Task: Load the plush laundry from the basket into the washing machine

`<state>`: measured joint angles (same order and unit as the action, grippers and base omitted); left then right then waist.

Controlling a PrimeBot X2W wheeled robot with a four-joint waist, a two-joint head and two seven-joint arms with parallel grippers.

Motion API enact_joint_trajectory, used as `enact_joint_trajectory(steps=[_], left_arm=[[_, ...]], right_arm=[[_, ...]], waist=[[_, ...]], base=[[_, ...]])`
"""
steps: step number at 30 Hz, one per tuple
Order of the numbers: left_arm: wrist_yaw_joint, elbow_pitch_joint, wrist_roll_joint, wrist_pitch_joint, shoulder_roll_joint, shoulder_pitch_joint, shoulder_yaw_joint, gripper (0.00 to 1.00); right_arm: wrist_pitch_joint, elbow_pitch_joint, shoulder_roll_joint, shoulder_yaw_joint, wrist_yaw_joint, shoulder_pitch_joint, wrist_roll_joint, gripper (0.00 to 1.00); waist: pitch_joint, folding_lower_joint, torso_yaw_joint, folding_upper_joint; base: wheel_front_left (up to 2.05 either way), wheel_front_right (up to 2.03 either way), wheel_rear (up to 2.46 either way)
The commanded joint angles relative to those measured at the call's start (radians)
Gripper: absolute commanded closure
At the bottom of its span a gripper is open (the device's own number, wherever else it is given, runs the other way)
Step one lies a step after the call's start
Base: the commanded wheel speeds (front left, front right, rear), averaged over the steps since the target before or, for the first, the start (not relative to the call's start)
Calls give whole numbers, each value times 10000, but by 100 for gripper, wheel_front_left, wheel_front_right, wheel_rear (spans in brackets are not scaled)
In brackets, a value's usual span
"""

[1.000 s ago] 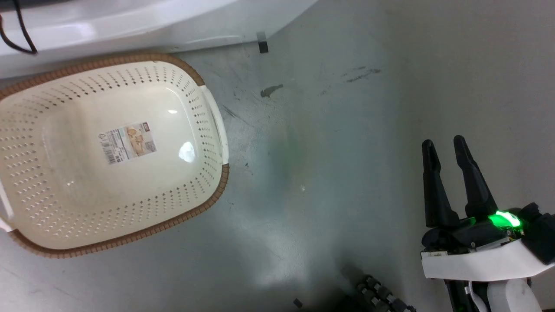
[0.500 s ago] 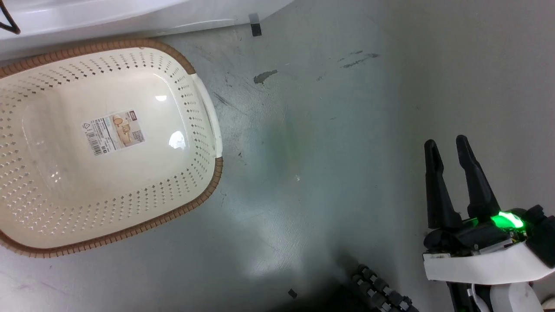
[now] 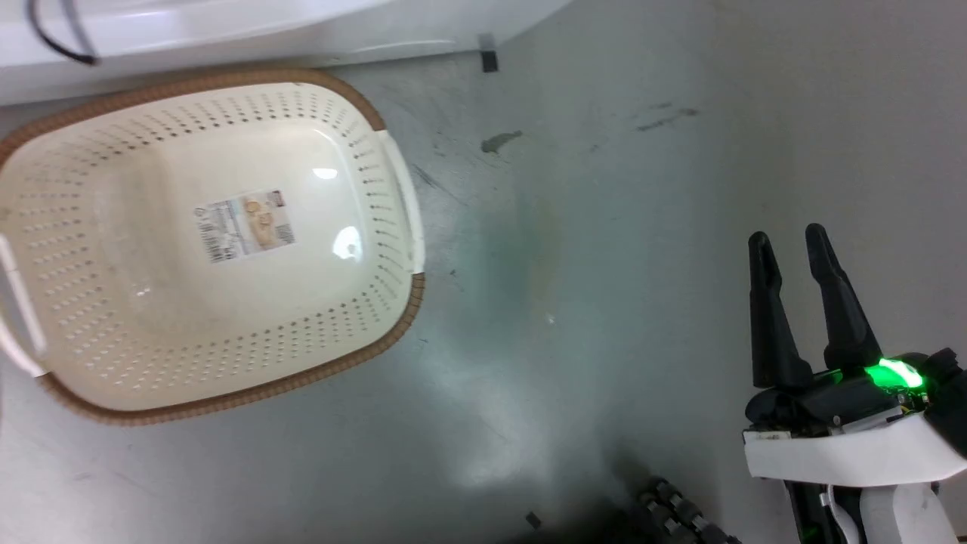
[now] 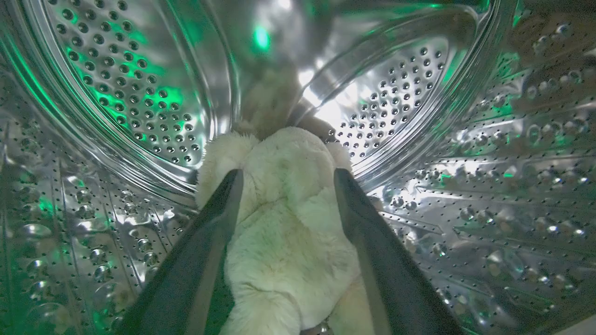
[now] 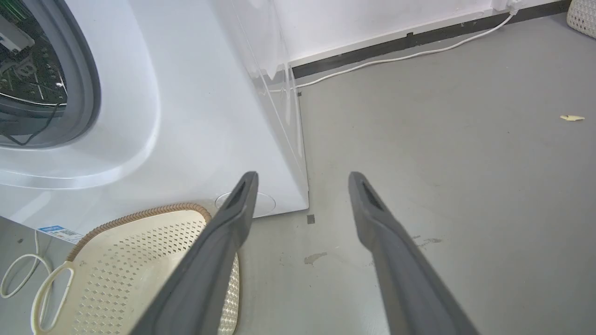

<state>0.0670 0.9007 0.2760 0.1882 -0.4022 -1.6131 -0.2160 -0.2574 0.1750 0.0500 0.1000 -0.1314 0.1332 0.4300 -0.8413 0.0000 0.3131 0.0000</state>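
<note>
Looking down the left wrist cam, the left gripper [image 4: 285,179] is inside the drum [image 4: 130,83], fingers spread apart. The plush [image 4: 288,223] sits right between them, bottom center of the frame. Its fur touches both fingers, but I honestly can't tell if they're squeezing it or just sitting alongside. The plush lies on the drum's floor, and past it the perforated steel back wall curves up, lit with green glare.

In the head cam, the right gripper [image 3: 787,236] is at the lower right, fingers apart and holding nothing, a green light glowing at its base. It hangs over scuffed grey floor [image 3: 604,227], well apart from the basket [image 3: 363,227]. The basket sits at center left with its bare bottom showing, sticker [image 3: 245,225] in the middle. Its far rim is just beside the washer [image 3: 227,30], which runs along the top left edge.

On the right wrist cam, the washer's white front fills the upper left.
</note>
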Motion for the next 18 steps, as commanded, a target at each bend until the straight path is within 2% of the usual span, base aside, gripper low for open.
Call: enact_joint_trajectory(steps=[1,8,18], left_arm=[[85,84,136,149,149,164,9,0],[172,261,426,510,794,1177,-93,0],[82,-79,849,706,1314,3005,71,0]], right_arm=[[-44,-40,2,-70,7,215,-68,0],[-44,-268,2,-197,7,495,-226,0],[-44,-675,2,-318,7,699,-540,0]], waist=[[168,0,-202,0],[772,0,-760,0],[1881,0,-1359,0]], base=[[0,0,0],[0,0,0],[0,0,0]])
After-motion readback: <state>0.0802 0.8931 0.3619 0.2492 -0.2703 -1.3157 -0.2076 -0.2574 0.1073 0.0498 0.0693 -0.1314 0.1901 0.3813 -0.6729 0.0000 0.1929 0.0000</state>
